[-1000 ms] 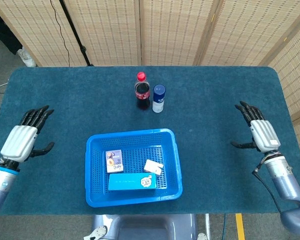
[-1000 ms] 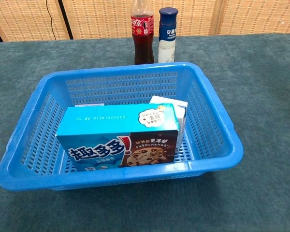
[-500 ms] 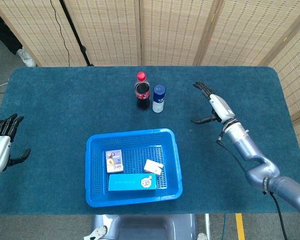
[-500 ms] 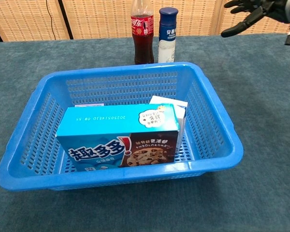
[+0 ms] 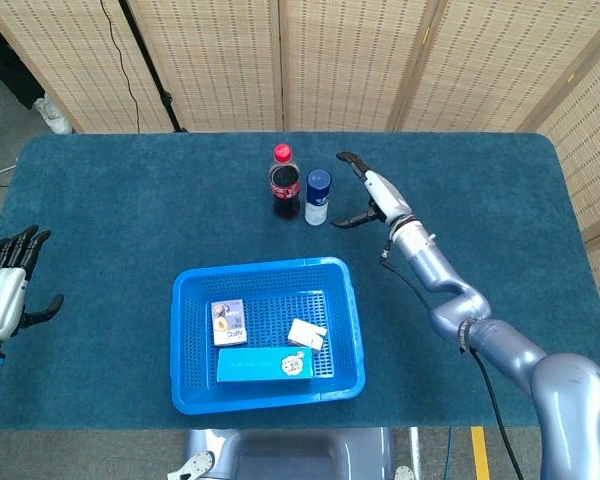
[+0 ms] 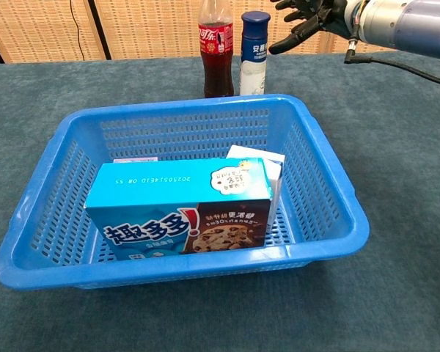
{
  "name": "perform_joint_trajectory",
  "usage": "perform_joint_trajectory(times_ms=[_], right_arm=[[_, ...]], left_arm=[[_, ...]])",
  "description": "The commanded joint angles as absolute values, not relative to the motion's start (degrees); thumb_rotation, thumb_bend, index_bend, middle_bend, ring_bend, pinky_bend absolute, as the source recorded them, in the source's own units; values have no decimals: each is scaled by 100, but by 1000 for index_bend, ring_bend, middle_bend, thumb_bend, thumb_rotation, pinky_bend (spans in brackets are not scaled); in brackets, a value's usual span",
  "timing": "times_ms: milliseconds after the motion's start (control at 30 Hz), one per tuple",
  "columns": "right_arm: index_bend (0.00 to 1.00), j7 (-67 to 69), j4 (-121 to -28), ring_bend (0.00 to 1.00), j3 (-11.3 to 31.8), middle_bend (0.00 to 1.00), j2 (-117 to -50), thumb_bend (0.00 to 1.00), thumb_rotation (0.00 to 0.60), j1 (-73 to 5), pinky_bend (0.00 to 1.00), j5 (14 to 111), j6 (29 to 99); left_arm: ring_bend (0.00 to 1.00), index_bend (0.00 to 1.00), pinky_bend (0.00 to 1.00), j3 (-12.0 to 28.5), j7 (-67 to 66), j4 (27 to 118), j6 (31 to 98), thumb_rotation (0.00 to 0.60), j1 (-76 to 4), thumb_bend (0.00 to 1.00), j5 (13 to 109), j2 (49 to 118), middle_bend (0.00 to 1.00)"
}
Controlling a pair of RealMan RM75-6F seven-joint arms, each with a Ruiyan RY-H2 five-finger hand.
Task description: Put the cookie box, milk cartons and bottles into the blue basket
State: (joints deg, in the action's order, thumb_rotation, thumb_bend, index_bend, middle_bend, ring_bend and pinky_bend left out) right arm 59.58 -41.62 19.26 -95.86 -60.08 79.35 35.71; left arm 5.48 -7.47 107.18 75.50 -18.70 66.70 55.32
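The blue basket (image 5: 180,300) (image 6: 330,198) holds the cookie box (image 5: 265,364) (image 6: 183,209) along its near wall and two small milk cartons (image 5: 228,323) (image 5: 306,334) behind it. Beyond the basket stand a cola bottle with a red cap (image 5: 284,181) (image 6: 215,48) and a white bottle with a blue cap (image 5: 318,197) (image 6: 254,53). My right hand (image 5: 368,192) (image 6: 308,16) is open just right of the white bottle, fingers spread, not touching it. My left hand (image 5: 5,288) is open at the table's left edge.
Dark teal cloth covers the table (image 5: 130,220). Woven screens (image 5: 350,60) stand behind it. The right arm (image 5: 450,290) stretches across the right half of the table.
My right hand has swept left from the table's right side to just beside the white bottle. The left hand has drawn back toward the left edge.
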Motion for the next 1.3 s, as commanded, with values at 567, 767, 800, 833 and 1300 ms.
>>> perform_joint_trajectory(times_ms=[567, 767, 800, 833, 1300], right_arm=[[443, 5835, -2237, 500, 2558, 466, -11088, 59, 600, -6909, 554, 7013, 3136], [559, 5721, -1941, 639, 2646, 605, -11289, 446, 600, -6913, 754, 6884, 3359], [561, 5711, -1912, 642, 2648, 606, -11305, 461, 600, -6898, 766, 6877, 3403], [562, 5709, -1900, 644, 2646, 606, -11315, 477, 600, -6888, 777, 6876, 3438], [572, 5767, -3048, 649, 2303, 612, -10376, 519, 600, -6140, 782, 7328, 4608]], left_arm=[[0, 0, 0, 730, -873, 10579, 7323, 600, -1896, 290, 6382, 5611, 0], [0, 0, 0, 757, -869, 10543, 7230, 600, -1911, 291, 6351, 5615, 0], [0, 0, 0, 755, -857, 10546, 7211, 600, -1910, 291, 6357, 5611, 0], [0, 0, 0, 756, -847, 10546, 7199, 600, -1908, 291, 6359, 5607, 0], [0, 0, 0, 758, -651, 10531, 7016, 600, -1900, 291, 6470, 5535, 0]])
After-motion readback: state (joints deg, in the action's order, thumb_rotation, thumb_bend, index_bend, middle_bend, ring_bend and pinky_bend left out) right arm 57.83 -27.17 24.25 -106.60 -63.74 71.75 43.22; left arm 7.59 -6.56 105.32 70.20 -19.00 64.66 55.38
